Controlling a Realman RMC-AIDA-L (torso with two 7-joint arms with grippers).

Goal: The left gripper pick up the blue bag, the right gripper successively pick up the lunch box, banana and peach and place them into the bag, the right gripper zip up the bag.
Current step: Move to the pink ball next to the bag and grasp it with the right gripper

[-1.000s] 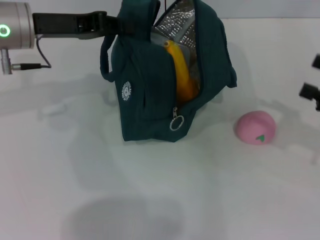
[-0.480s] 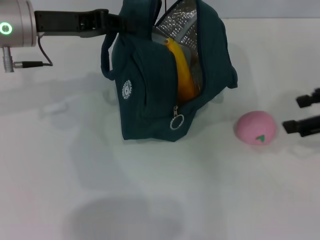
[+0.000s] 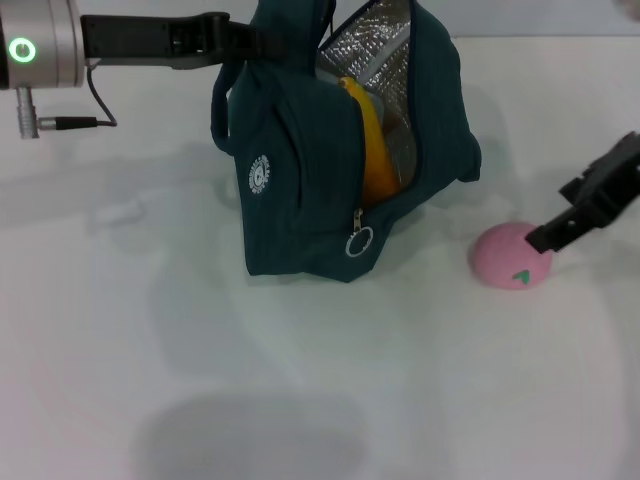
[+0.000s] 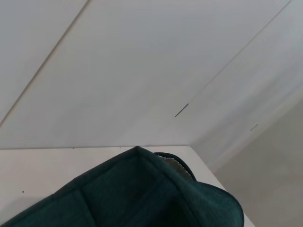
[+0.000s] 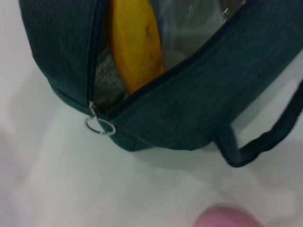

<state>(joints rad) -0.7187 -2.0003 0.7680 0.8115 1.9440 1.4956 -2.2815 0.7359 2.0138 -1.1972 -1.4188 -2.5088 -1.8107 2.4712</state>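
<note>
The blue bag [image 3: 300, 170] stands on the white table, its zipper open and its silver lining showing. My left gripper [image 3: 246, 42] is shut on the bag's top and holds it upright. The yellow banana [image 3: 376, 150] stands inside the opening; it also shows in the right wrist view [image 5: 135, 42]. The pink peach [image 3: 511, 256] lies on the table to the right of the bag. My right gripper [image 3: 546, 232] is open, its lower fingertip at the peach's upper right side. The lunch box is not clearly visible.
The zipper's ring pull [image 3: 358, 243] hangs at the low end of the opening, and shows in the right wrist view [image 5: 100, 126]. A strap loop [image 5: 258, 144] of the bag hangs at its side. The white table [image 3: 320, 400] extends in front.
My right gripper has come in from the right edge and down to the peach. The bag and left gripper have shifted slightly to the right.
</note>
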